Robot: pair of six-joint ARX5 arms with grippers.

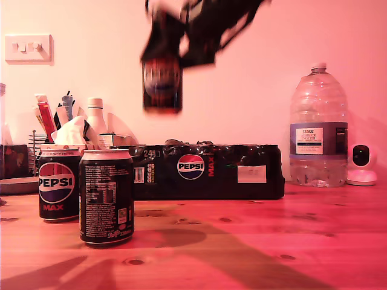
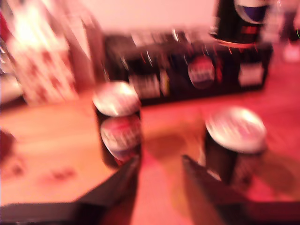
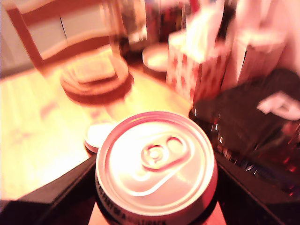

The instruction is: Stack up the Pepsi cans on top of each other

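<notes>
On the exterior view's left, two Pepsi cans stand upright on the surface [image 1: 254,241]: one showing its logo [image 1: 58,184], and one showing its back text [image 1: 106,197] just beside and in front. Above and to their right, the second end effector [image 3: 154,206] holds the third can [image 1: 162,84] clamped, upright, blurred. The first end effector [image 2: 159,180] hangs empty, jaws apart, near the standing pair.

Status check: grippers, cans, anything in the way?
My second gripper shut on raised can, high above the multipack. My first gripper open, empty, above two standing cans on the table. Nothing blocking their tops.
</notes>
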